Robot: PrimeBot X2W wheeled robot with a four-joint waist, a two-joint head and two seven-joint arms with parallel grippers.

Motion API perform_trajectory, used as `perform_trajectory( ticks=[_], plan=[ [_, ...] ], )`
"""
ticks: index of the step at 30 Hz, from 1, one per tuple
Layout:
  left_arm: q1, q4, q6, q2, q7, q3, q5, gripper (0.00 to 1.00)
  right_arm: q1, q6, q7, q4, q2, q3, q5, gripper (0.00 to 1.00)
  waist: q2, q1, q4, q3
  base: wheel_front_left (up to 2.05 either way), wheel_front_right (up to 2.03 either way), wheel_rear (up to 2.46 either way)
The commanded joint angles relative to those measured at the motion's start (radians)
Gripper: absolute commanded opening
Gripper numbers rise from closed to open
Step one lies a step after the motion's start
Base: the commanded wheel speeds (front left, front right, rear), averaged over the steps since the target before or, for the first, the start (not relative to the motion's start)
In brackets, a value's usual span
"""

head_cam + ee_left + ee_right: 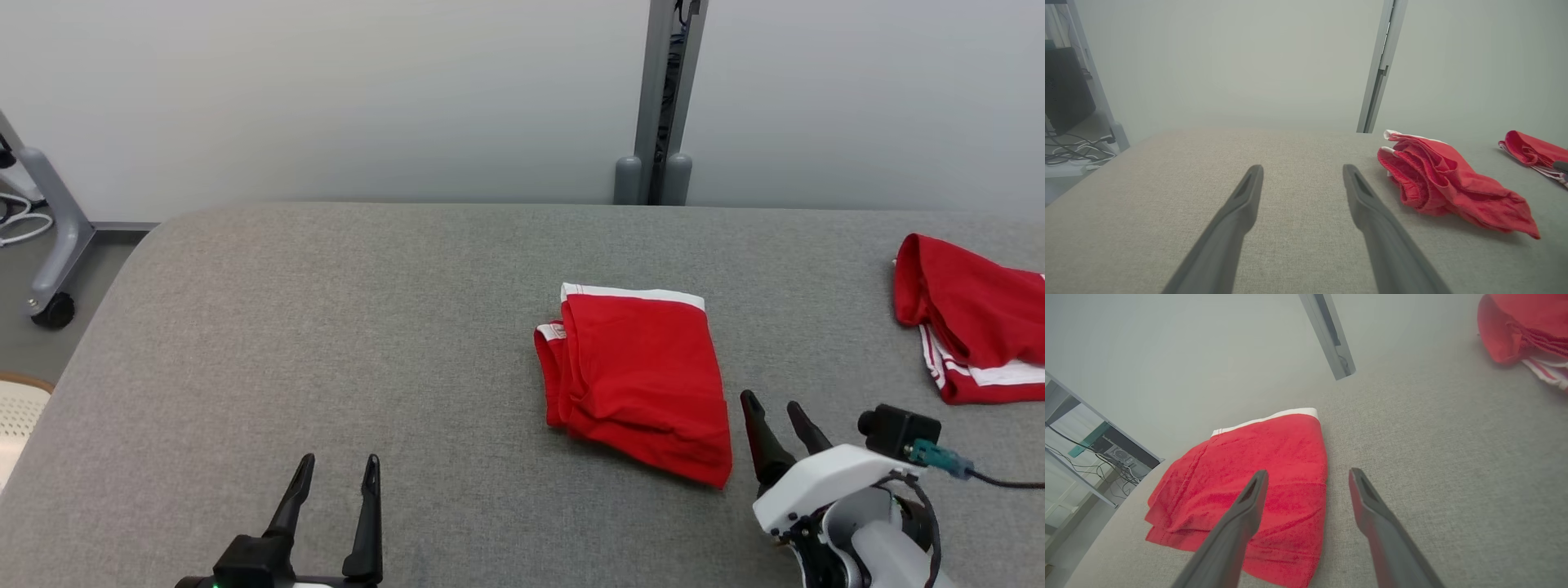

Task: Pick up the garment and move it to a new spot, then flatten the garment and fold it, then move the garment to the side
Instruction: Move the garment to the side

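Both my left gripper [340, 459] and right gripper [771, 401] gape empty above the grey woven table [326, 327], the folded garment [637, 376] a soft red, white-banded rectangle just beside the right.

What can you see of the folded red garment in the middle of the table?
The red garment is soft, knit-looking cloth with a white band along its far edge and a short white strip at its far left corner. It is folded into a rough rectangle, with stacked layers showing along the left side and a slanting, slightly wrinkled near edge. It lies flat on the grey fabric table, right of the middle. The open right tool stands by its near right corner, not gripping it.
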State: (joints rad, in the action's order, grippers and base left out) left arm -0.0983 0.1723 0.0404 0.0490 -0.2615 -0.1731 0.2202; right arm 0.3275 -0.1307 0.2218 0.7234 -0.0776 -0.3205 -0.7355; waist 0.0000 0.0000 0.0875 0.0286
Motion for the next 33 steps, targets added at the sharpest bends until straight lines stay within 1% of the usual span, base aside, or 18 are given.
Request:
perform_trajectory(
  ticks=[1, 2, 6, 11, 15, 22, 23, 24, 25, 26, 27, 33],
  plan=[
    [0.019, -0.002, -0.006, 0.004, -0.003, 0.000, -0.005, 1.00, 0.020, 0.000, -0.005, 0.016, -0.013, -0.002, -0.011, 1.00, 0.0000, 0.0000, 0.013, -0.012, 0.00, 0.00, 0.00],
    [0.027, 0.001, -0.006, 0.004, -0.003, -0.009, -0.007, 1.00, 0.070, 0.000, -0.018, 0.075, -0.025, -0.013, -0.046, 1.00, 0.0000, 0.0000, 0.027, -0.024, 0.00, 0.00, 0.00],
    [0.053, 0.002, -0.010, 0.003, -0.003, -0.028, -0.008, 1.00, 0.178, 0.000, -0.019, 0.198, -0.048, -0.036, -0.053, 1.00, 0.0000, 0.0000, 0.057, -0.064, 0.00, 0.00, 0.00],
    [0.094, 0.004, -0.008, 0.003, -0.003, -0.056, 0.004, 1.00, 0.280, 0.000, -0.037, 0.315, -0.060, -0.062, -0.073, 1.00, 0.0000, 0.0000, 0.097, -0.123, 0.00, 0.00, 0.00],
    [0.125, 0.003, 0.000, 0.004, -0.003, -0.077, 0.014, 1.00, 0.329, 0.000, -0.066, 0.367, -0.065, -0.077, -0.104, 1.00, 0.0000, 0.0000, 0.126, -0.168, 0.00, 0.00, 0.00],
    [0.161, 0.007, 0.014, 0.004, -0.003, -0.099, 0.030, 1.00, 0.334, 0.000, -0.142, 0.375, -0.069, -0.138, -0.173, 1.00, 0.0000, 0.0000, 0.154, -0.209, 0.00, 0.00, 0.00],
    [0.162, 0.009, 0.015, 0.003, -0.003, -0.102, 0.032, 1.00, 0.328, 0.000, -0.152, 0.374, -0.066, -0.148, -0.181, 0.85, 0.0000, 0.0000, 0.156, -0.210, 0.00, 0.00, 0.00],
    [0.166, 0.010, 0.015, 0.004, -0.003, -0.103, 0.034, 1.00, 0.321, 0.000, -0.163, 0.370, -0.063, -0.163, -0.187, 0.47, 0.0000, 0.0000, 0.158, -0.211, 0.00, 0.00, 0.00],
    [0.170, 0.011, 0.016, 0.004, -0.003, -0.104, 0.035, 1.00, 0.315, 0.000, -0.165, 0.364, -0.063, -0.173, -0.195, 0.35, 0.0000, 0.0000, 0.159, -0.210, 0.00, 0.00, 0.00],
    [0.174, 0.011, 0.018, 0.004, -0.003, -0.104, 0.036, 1.00, 0.311, 0.000, -0.159, 0.357, -0.066, -0.182, -0.200, 0.10, 0.0000, 0.0000, 0.159, -0.209, 0.00, 0.00, 0.00],
    [0.176, 0.011, 0.020, 0.003, -0.003, -0.104, 0.037, 1.00, 0.308, 0.000, -0.147, 0.352, -0.072, -0.191, -0.205, 0.00, 0.0000, 0.0000, 0.159, -0.206, 0.00, 0.00, 0.00],
    [0.156, 0.004, 0.022, 0.003, -0.003, -0.096, 0.029, 1.00, 0.322, 0.000, -0.046, 0.341, -0.102, -0.241, -0.197, 0.00, 0.0000, 0.0000, 0.144, -0.185, 0.00, 0.00, 0.00]
  ],
)
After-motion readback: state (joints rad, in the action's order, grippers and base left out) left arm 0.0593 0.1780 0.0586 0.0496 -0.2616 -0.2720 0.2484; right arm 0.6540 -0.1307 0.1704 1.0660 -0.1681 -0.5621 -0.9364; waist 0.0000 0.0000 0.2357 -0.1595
